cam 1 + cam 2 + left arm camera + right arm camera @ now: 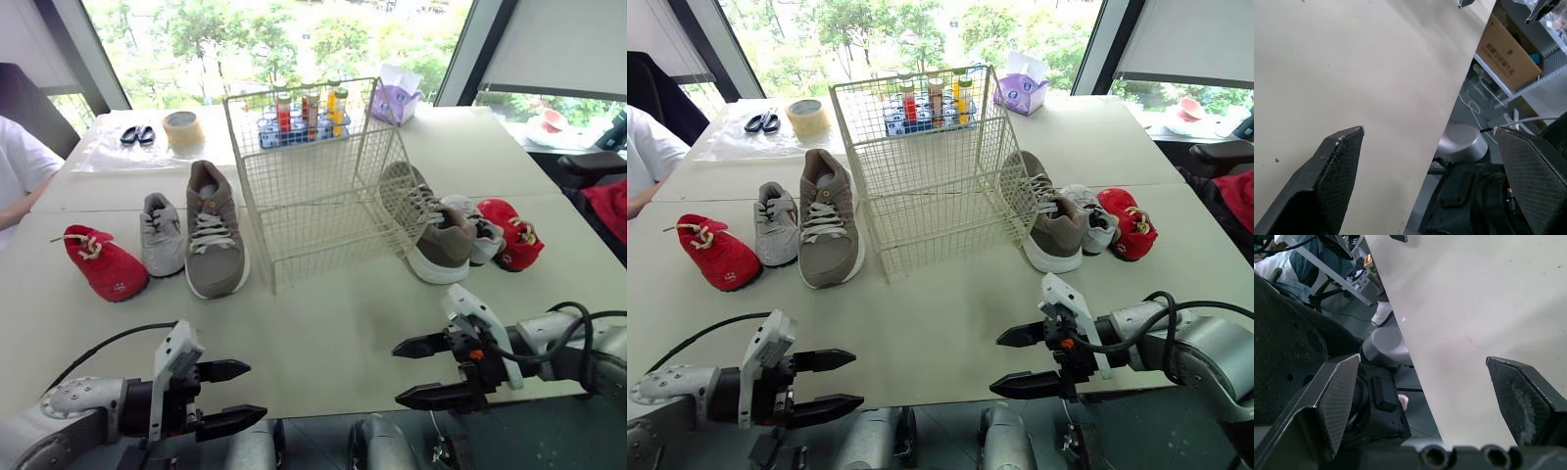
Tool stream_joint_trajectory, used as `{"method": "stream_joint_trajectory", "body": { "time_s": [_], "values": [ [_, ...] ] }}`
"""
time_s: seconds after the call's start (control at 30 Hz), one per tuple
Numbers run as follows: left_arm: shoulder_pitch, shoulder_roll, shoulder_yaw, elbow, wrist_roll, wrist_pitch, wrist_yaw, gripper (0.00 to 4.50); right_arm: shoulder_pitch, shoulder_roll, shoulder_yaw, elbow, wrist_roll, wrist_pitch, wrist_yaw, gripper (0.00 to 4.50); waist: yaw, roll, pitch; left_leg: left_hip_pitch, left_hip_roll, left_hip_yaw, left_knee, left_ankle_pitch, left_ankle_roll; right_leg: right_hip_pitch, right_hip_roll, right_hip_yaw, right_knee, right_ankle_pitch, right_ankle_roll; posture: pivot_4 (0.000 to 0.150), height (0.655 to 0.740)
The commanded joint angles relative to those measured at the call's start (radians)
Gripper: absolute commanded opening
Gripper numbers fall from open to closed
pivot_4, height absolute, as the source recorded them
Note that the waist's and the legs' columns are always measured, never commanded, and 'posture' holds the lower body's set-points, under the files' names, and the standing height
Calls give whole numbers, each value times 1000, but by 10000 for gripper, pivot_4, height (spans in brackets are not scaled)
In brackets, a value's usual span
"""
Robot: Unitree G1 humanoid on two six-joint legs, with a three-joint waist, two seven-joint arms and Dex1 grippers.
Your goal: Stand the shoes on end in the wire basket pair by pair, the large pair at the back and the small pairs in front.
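A white wire basket (313, 176) stands empty mid-table. Left of it lie a large tan shoe (214, 233), a small grey shoe (162, 233) and a small red shoe (104, 264). On the basket's right lie the other tan shoe (431, 227), grey shoe (482, 235) and red shoe (514, 233), close together. My left gripper (233, 396) hangs open at the table's near edge, front left. My right gripper (423, 370) is open at the near edge, front right. Both hold nothing and are far from the shoes.
Behind the basket a blue rack of bottles (304, 116) stands, with a tape roll (183, 128), scissors (137, 134) and a purple tissue pack (395, 101) at the back. A person in white (18, 171) sits at the far left. A cardboard box (1511, 51) rests below the table.
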Motion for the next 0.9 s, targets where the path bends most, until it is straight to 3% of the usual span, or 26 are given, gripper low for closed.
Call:
{"method": "stream_joint_trajectory", "body": {
  "time_s": [0.03, 0.17, 0.33, 0.67, 0.8, 0.9],
  "values": [
    [-10, -7, 0, 1, 11, -22, -10, 43877, -11, 4, -3, -7, 0, -14, 11, 45000, 0, 0, 0, 0, 0, 0, 0, 0, 0, 0, 0, 0, 0, 0, 0, 1500, 6797],
    [-13, -6, -8, -7, 3, -7, -11, 43877, -17, 7, 1, 0, -16, -22, 7, 45000, -1, 0, 0, 0, 0, 0, 0, 0, 0, 1, 0, 0, 0, 0, 0, 1500, 6797],
    [-32, -18, -49, -1, 84, -34, 24, 43877, -52, 26, 8, 25, -23, -8, -15, 45000, -1, 0, 0, 0, 0, 0, 0, 0, 0, 1, 0, 0, 0, 0, 0, 1500, 6797],
    [-102, -76, -35, 4, -8, 36, 75, 43877, -54, 18, -46, -3, -34, -48, -6, 45000, 0, 0, 0, 0, 0, 0, 0, 0, 0, 1, 0, 0, 0, 1, 2, 1500, 6797],
    [-147, -56, -56, 2, -6, 49, 56, 43877, -52, -118, -76, 26, -93, -49, 53, 45000, 1, 0, 0, 0, 0, 0, 0, 0, 0, 1, 0, 0, 0, 2, 2, 1500, 6797],
    [-217, -25, -51, 22, -18, 65, 25, 43877, -198, -235, -123, 91, -55, -19, 131, 45000, -2, 2, 0, 0, 0, 1, 1, 0, 0, 1, 0, 0, 1, 1, 0, 1500, 6797]
  ]
}}
